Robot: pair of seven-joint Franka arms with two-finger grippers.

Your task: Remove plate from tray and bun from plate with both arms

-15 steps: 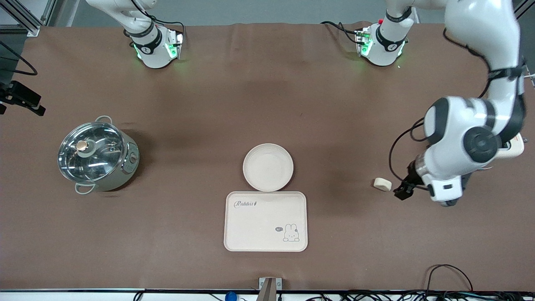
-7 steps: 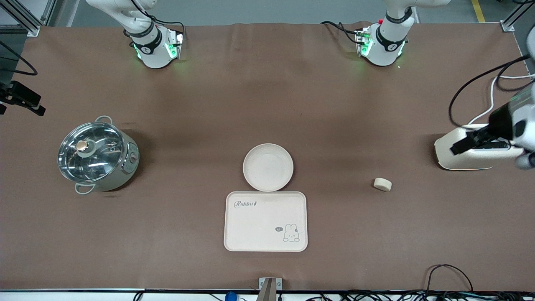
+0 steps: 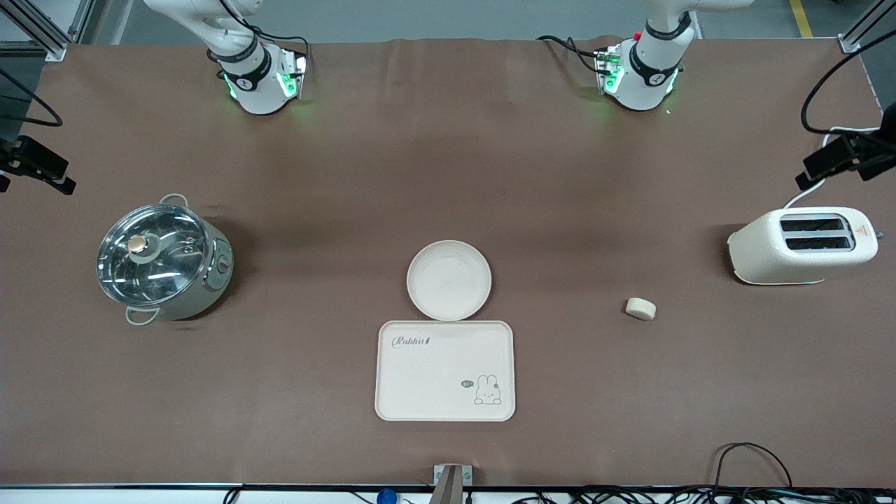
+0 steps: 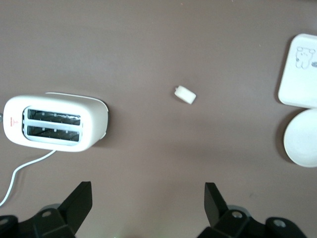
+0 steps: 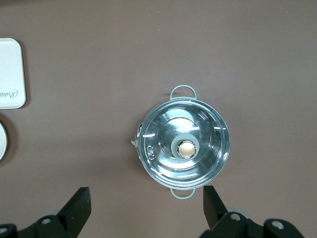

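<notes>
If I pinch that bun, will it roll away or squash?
The bun lies flat, a short loaf shape, so it probably won't roll. It looks small and light, so a nudge may slide it. Its rounded, pale look hints at softness; pinch gently.

The bun (image 3: 640,309) lies alone on bare counter (image 3: 574,210), open on every side; the toaster (image 3: 801,248) stands near it, toward the left arm's end. The plate (image 3: 449,280) touches the rabbit tray (image 3: 445,371) on its nearer edge; its other sides are free. The lidded pot (image 3: 162,260) stands well apart.
</notes>
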